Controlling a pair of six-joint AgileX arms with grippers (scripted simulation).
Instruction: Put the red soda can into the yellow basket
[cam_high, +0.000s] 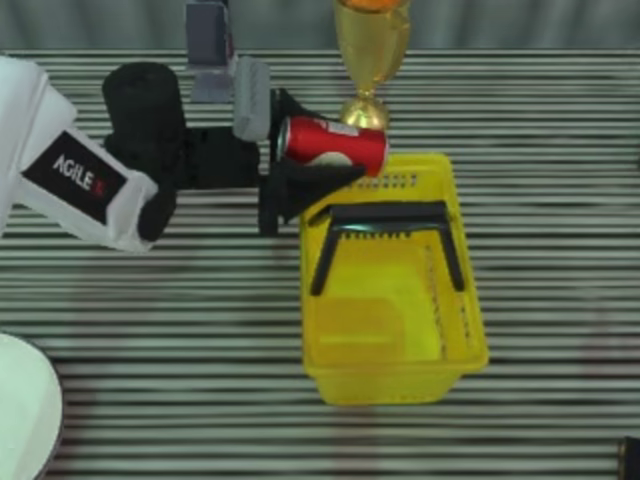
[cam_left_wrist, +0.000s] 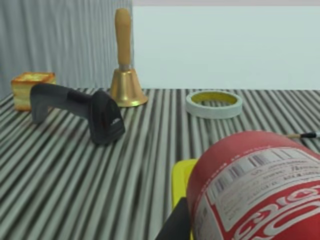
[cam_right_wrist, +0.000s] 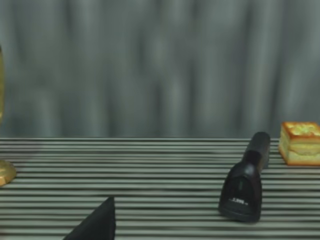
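Note:
The red soda can (cam_high: 332, 143) lies on its side in the air, with my left gripper (cam_high: 312, 146) shut on it. In the top view its right end overlaps the far left corner of the yellow basket (cam_high: 470, 340). The basket is large, its black handle (cam_high: 385, 212) folded across the far part. In the left wrist view the can (cam_left_wrist: 260, 192) fills the near corner, one black finger (cam_left_wrist: 175, 227) against it and a piece of the yellow basket's rim (cam_left_wrist: 181, 180) behind. My right gripper (cam_right_wrist: 150, 232) is parked off the table's near right corner, open and holding nothing.
A gold goblet (cam_high: 370, 50) stands just behind the basket. A grey block (cam_high: 210, 40) sits at the far edge and a white round object (cam_high: 20, 410) at the near left. Farther off are a black scanner (cam_left_wrist: 95, 112), a bell (cam_left_wrist: 125, 75), a tape roll (cam_left_wrist: 214, 103) and a cake slice (cam_left_wrist: 31, 87).

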